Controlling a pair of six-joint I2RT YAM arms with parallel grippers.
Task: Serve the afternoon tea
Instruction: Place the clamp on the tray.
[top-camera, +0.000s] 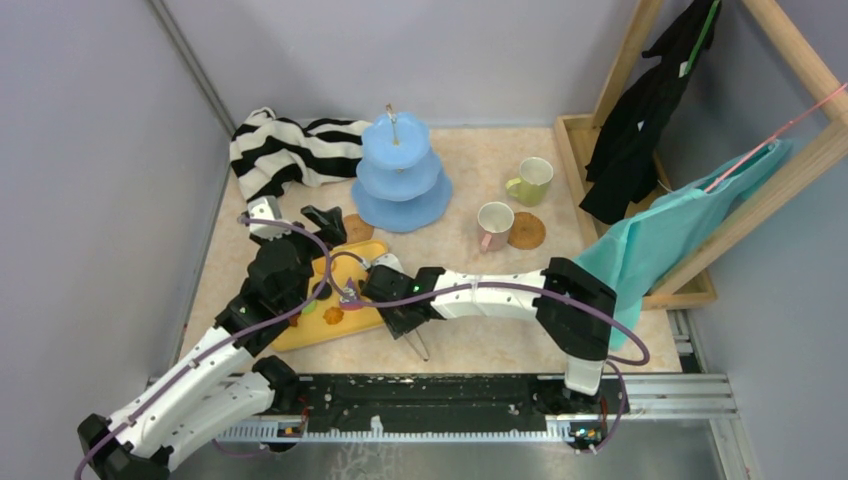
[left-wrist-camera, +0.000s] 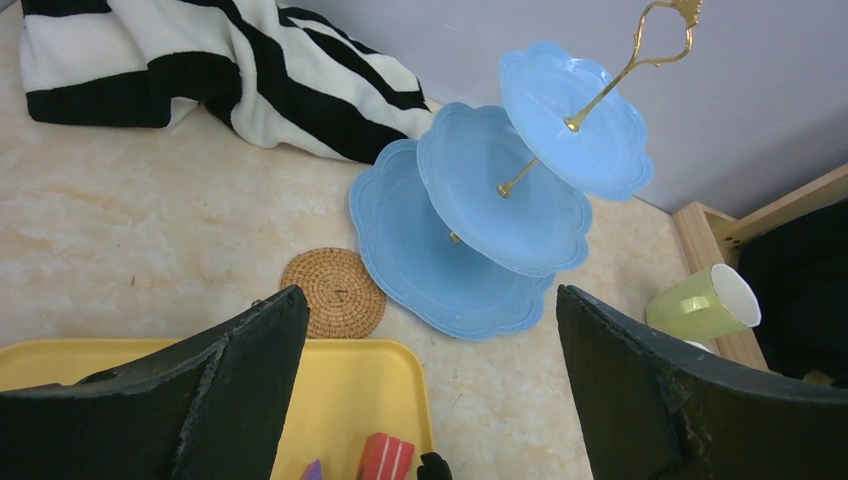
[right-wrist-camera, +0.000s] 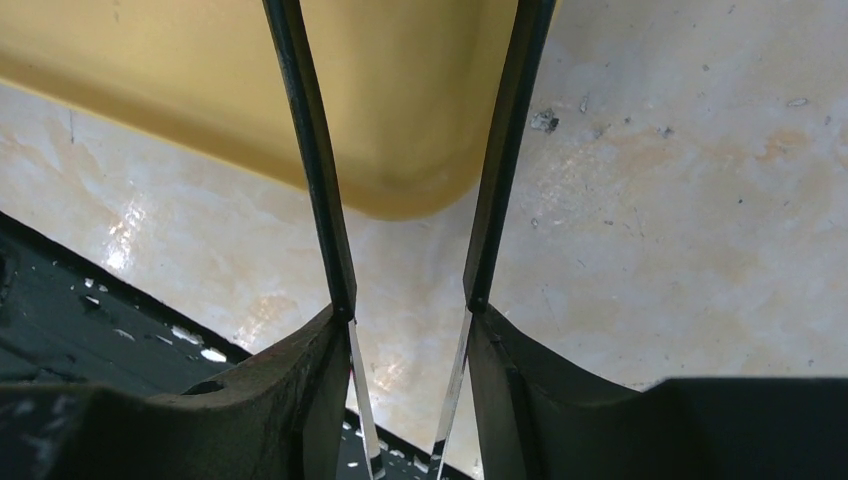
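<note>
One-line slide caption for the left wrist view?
Open left gripper near the yellow tray, facing the blue stand; coaster beside its base, striped cloth behind, green cup right.

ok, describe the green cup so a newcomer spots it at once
Find the blue three-tier stand at the back of the table. Two cups stand to its right; the green cup is the one further back, nearest the wooden frame. It is yellow-green on the outside; the pink-handled cup is pale and has a coaster beside it.
</note>
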